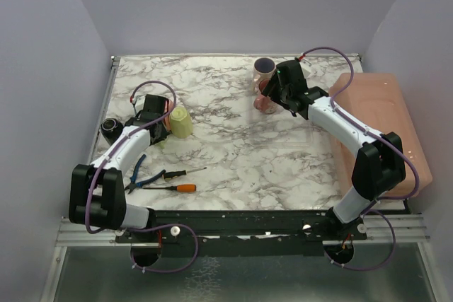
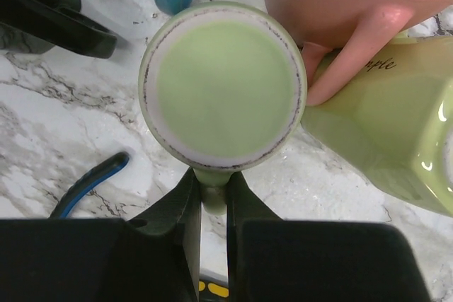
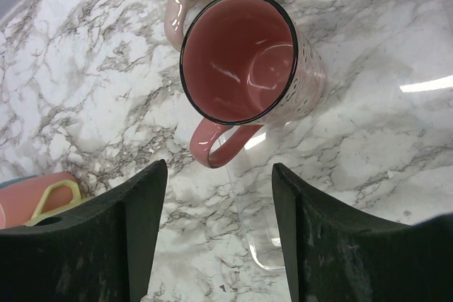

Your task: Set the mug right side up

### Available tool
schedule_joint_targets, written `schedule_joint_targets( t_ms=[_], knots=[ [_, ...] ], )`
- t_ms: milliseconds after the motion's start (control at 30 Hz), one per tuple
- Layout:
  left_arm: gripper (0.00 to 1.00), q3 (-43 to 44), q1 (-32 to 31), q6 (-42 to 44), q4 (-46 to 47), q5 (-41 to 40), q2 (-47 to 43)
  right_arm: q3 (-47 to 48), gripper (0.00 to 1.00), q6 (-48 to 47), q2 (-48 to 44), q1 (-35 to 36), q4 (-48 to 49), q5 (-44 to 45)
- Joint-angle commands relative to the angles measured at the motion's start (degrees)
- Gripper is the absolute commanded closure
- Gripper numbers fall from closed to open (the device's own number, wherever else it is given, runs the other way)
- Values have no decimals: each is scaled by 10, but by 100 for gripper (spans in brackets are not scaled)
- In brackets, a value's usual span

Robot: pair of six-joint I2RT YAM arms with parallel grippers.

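left gripper (image 2: 212, 199) pinching handle; glossy green mug (image 2: 223, 86); round base up

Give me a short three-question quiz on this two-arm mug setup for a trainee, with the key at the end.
1. True or false: the left gripper is shut on the handle of the green mug, which stands base up.
2. Pick one. The right gripper is: A) open, its fingers short of the handle of an upright pink mug; B) shut on that mug's rim; C) holding a spoon.
3. Fill the gap: the screwdriver lying nearest the arm bases has a handle coloured ____.
Key: 1 true; 2 A; 3 orange.
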Motion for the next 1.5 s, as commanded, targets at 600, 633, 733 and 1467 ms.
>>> schedule_joint_targets(
  t_ms=[600,633,733,1467],
  knots=[
    [100,84,3,-67,-14,-128,-214,-2,30,-24,-18,-5,19,-38],
    [100,91,3,-59,0,-116,-215,-2,30,-30,-19,-5,25,-45],
    [100,115,2,-33,37,-63,-205,-3,29,-46,-24,-5,47,-69],
    [100,152,-37,-181,538,476,-61,-102,15,37,-34,-8,561,-511]
  ],
)
